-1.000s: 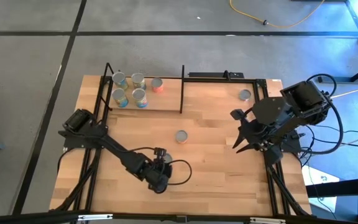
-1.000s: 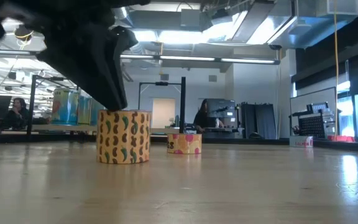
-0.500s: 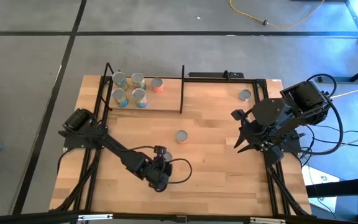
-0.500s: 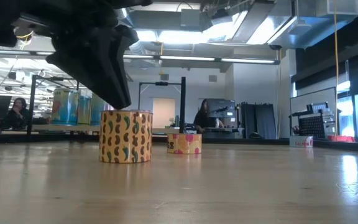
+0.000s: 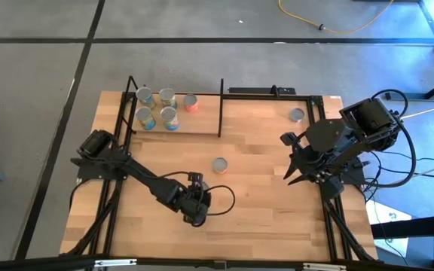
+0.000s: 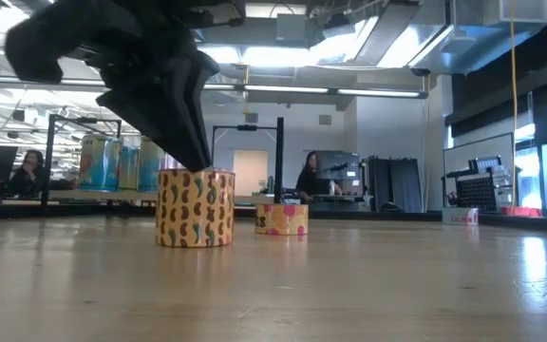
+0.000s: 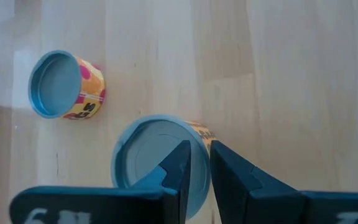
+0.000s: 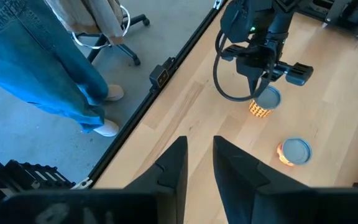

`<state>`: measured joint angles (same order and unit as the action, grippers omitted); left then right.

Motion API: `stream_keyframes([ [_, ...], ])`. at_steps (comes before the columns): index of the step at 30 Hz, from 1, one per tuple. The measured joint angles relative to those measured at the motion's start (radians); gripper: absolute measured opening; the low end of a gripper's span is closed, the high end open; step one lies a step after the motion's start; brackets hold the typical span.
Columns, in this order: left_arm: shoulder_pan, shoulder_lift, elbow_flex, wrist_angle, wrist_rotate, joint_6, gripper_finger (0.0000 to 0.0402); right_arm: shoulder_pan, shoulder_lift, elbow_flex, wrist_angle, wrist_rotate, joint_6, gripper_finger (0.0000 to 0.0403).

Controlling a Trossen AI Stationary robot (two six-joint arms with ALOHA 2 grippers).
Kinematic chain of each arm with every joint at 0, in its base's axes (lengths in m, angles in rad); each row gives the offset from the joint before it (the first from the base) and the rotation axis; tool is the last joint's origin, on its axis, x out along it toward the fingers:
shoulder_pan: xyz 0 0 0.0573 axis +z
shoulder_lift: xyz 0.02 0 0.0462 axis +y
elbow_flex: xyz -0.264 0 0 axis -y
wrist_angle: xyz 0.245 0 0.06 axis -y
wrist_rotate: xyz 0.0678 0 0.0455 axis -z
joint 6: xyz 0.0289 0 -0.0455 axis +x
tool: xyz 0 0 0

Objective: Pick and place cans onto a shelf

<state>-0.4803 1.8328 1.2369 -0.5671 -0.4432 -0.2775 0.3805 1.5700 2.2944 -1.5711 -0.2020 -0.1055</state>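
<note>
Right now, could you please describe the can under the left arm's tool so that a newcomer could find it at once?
Start at the wooden table and follow the left arm to its tool near the middle. The can stands directly beneath it, tan with small dark bean-like shapes. The nearest other loose can, mid-table, is pink and yellow.

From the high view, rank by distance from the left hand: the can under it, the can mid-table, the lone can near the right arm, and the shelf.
1. Can under the left hand, patterned label, near the middle.
2. Mid-table can.
3. Shelf, back left, holding five cans.
4. Lone can, back right, beside the waiting right hand.
</note>
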Motion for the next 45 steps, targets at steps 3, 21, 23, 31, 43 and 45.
stream_keyframes([
  [3,0.013,0.0,0.0,0.0,0.0,0.0,0.0055,0.0,0.0,0.0,0.0,0.0,0.0,0.0078],
  [21,0.049,0.013,-0.004,0.0,0.064,-0.111,0.0055,0.0,0.0,0.0,0.0,0.0,0.023,0.0078],
  [23,0.051,0.013,-0.004,-0.001,0.065,-0.113,0.0051,0.0,0.0,0.0,0.0,0.0,0.023,0.0078],
  [31,0.079,0.012,-0.004,-0.041,0.06,-0.113,0.0005,0.0,0.0,0.0,0.0,0.0,0.023,0.0078],
  [43,0.16,-0.088,0.08,-0.243,0.068,-0.065,0.0002,-0.007,-0.028,-0.001,0.0,0.002,-0.04,0.0078],
  [45,0.193,-0.12,0.094,-0.253,0.068,-0.053,0.0002,-0.016,-0.046,-0.005,0.0,0.003,-0.057,0.0078],
])
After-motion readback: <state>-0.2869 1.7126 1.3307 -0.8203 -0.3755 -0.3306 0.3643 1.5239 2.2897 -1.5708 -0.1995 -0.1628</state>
